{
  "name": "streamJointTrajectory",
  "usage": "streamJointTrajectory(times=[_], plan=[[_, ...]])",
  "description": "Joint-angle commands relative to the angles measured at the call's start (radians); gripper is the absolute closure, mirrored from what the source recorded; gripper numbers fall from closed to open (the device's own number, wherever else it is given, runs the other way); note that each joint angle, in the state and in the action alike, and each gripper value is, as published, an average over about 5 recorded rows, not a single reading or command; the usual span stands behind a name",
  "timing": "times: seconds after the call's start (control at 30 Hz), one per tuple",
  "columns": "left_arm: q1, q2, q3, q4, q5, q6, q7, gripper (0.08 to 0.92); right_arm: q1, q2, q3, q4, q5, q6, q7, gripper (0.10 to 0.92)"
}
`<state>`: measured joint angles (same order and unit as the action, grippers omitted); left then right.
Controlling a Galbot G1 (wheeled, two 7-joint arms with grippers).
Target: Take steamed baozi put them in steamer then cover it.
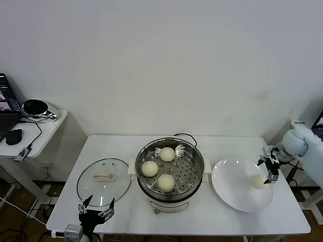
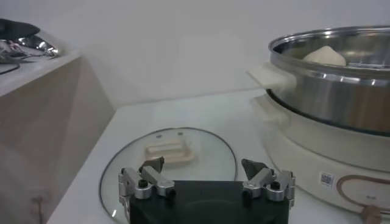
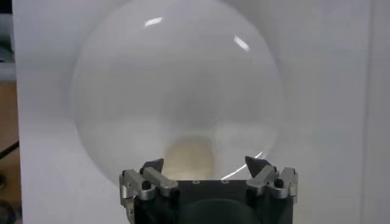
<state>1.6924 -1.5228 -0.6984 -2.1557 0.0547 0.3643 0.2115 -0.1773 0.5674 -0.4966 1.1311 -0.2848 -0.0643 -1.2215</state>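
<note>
Left gripper (image 1: 96, 207) open at table's (image 1: 126, 142) near edge, beside glass cover (image 1: 103, 179). Steamer (image 1: 171, 173) centre, three baozi (image 1: 166, 182) inside; label unreadable. White plate (image 1: 237, 191) with fourth baozi (image 1: 258, 181); right gripper (image 1: 269, 166) open above.

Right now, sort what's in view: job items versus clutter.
Job:
three baozi in the steamer
last baozi on the white plate, right pincer open beside it
glass cover, left pincer open near it

Clutter:
side desk, mouse, laptop
</note>
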Motion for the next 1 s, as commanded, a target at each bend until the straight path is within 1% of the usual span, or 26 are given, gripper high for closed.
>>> streamJointTrajectory(times=[0.03,0.43,0.93,1.0], plan=[[0.005,0.0,-0.002,0.004,0.0,0.0,0.0,0.177,-0.09,0.039,0.084,-0.108,-0.084,0.079,0.011,0.203],[0.009,-0.003,0.001,0.002,0.003,-0.002,0.003,0.177,-0.093,0.09,0.09,-0.13,-0.085,0.068,0.074,0.203],[0.006,-0.001,0.001,0.004,0.002,-0.002,0.003,0.177,-0.089,0.103,0.083,-0.134,-0.091,0.061,0.07,0.203],[0.006,-0.001,0.002,0.004,0.002,-0.002,0.003,0.177,-0.089,0.1,0.083,-0.131,-0.086,0.06,0.07,0.216]])
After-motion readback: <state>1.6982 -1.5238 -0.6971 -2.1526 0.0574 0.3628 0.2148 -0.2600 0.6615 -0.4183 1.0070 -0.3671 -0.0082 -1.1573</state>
